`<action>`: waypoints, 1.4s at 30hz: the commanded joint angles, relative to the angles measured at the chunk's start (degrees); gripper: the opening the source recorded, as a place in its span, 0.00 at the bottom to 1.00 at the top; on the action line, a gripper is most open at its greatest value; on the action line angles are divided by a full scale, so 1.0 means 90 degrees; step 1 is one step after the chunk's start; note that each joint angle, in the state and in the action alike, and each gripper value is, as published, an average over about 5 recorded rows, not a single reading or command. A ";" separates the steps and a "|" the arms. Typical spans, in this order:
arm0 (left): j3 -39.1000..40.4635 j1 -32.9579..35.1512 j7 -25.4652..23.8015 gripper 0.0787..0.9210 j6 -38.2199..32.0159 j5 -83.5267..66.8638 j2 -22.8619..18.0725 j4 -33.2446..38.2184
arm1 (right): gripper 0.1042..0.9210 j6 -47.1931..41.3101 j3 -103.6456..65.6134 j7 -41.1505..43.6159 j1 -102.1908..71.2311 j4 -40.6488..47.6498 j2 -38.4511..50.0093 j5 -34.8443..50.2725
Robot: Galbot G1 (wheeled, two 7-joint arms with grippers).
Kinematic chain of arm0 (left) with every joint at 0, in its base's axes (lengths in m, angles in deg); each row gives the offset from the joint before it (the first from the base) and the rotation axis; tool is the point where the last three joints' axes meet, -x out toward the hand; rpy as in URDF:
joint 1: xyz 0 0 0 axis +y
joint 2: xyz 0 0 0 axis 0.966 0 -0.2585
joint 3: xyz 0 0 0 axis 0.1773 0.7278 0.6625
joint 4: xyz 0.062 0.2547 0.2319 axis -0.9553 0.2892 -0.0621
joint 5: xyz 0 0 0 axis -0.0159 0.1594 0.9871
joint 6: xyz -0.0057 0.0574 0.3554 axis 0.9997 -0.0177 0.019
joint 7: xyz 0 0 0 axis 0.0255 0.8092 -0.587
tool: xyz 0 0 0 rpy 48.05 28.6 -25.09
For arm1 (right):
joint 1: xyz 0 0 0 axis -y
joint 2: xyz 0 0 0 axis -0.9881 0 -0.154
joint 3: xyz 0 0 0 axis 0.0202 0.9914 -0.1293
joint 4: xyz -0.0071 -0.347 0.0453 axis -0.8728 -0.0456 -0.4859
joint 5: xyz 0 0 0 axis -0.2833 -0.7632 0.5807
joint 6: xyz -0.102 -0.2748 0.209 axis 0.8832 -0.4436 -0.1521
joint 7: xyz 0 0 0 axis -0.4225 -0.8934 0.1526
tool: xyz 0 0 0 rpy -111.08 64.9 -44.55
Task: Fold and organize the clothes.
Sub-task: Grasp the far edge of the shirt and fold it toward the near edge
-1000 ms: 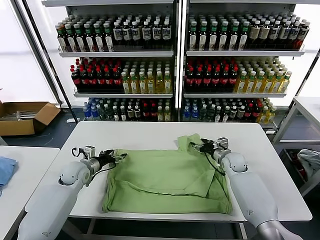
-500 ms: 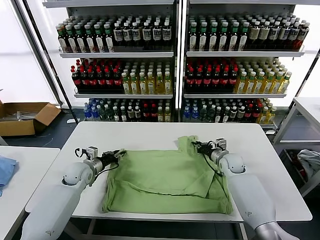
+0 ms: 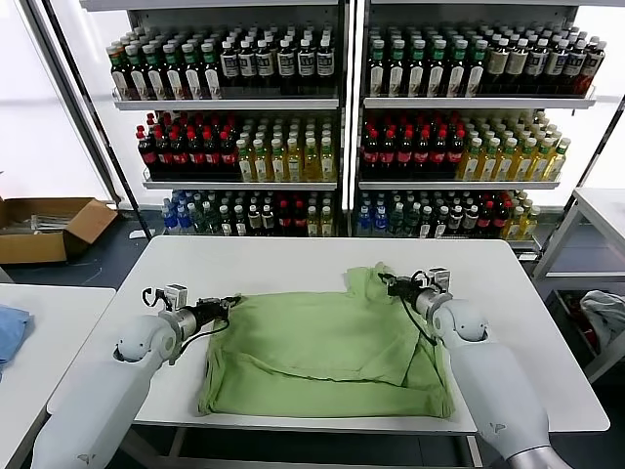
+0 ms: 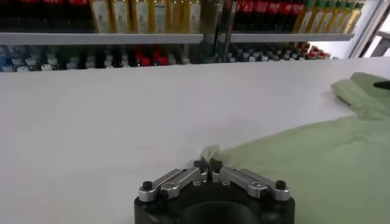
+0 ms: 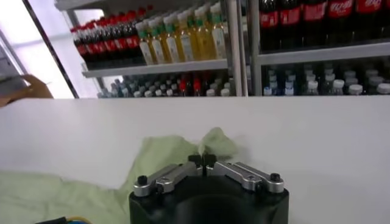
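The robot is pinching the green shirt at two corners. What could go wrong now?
The left gripper pinches only a thin edge of the shirt, so the cloth might slip out when lifted. The right gripper pinches a bunched bit near the far corner, so the fold could turn out crooked. The shirt's near edge lies close to the table edge and could slide off.

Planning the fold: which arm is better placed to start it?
Neither alone: the left gripper is shut on the shirt at its far left corner, the right gripper on its far right corner. Likely both lift together.

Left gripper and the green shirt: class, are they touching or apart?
Touching. In the left wrist view the left gripper has its fingertips closed on a small peak of the green shirt at its edge.
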State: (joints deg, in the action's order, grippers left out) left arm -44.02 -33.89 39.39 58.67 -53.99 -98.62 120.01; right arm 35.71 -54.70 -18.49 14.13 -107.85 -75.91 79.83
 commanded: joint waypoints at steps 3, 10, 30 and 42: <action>-0.0588 0.0706 0.0124 0.01 -0.0003 -0.0255 0.0274 0.1576 | 0.00 -0.0065 -0.0807 -0.0336 -0.1573 -0.2553 0.0542 0.0663; -0.1260 0.1695 0.0326 0.01 -0.0003 -0.0213 0.0348 0.2612 | 0.00 -0.0032 -0.1814 -0.0381 -0.3331 -0.3936 0.0627 0.0639; -0.2334 0.4973 0.0433 0.01 0.0127 0.0302 0.0437 0.4296 | 0.00 0.0807 -0.2634 -0.0299 -0.6741 -0.5231 -0.0052 -0.0938; -0.3016 0.5279 0.0526 0.26 0.0136 0.0872 0.0457 0.4463 | 0.34 0.1869 -0.3959 0.0003 -0.6540 -0.5075 0.0225 -0.0683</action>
State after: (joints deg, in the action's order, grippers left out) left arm -66.81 8.40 43.42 59.85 -48.39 -94.79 157.69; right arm 44.72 -81.07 -20.35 -40.40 -151.86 -74.82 73.77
